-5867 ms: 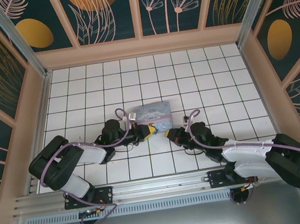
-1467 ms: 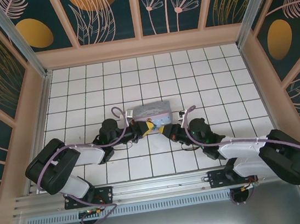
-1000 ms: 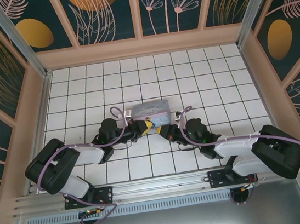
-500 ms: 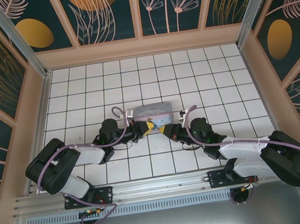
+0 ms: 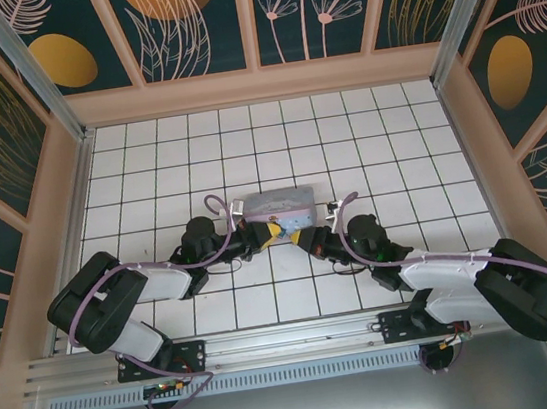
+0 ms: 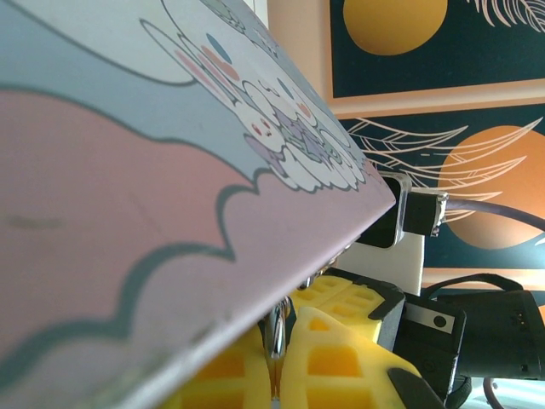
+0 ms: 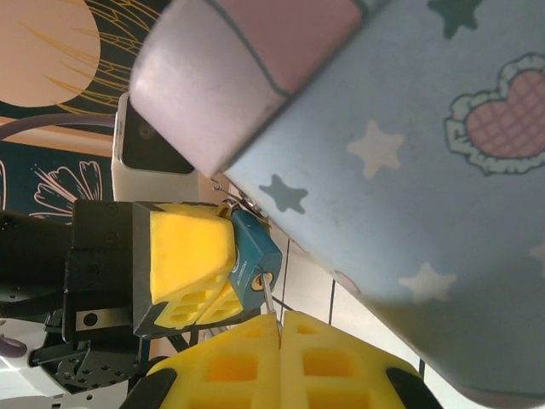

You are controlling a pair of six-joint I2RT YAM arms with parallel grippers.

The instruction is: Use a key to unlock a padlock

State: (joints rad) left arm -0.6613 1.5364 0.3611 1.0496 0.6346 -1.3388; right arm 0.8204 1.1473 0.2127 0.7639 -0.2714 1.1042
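pinching thin metal key [image 7: 267, 300] w/ r fingers [image 7: 230, 366]; l fingers [image 7: 192, 256] clamp blue padlock [image 7: 254, 266].

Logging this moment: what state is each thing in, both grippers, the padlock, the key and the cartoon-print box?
left gripper, shut on the padlock.
right gripper, shut on the key.
padlock, clamped between yellow pads; shackle mostly hidden, so locked or open cannot be told.
key, pinched at its lower end, tip at the padlock's keyhole.
box, looks closed.
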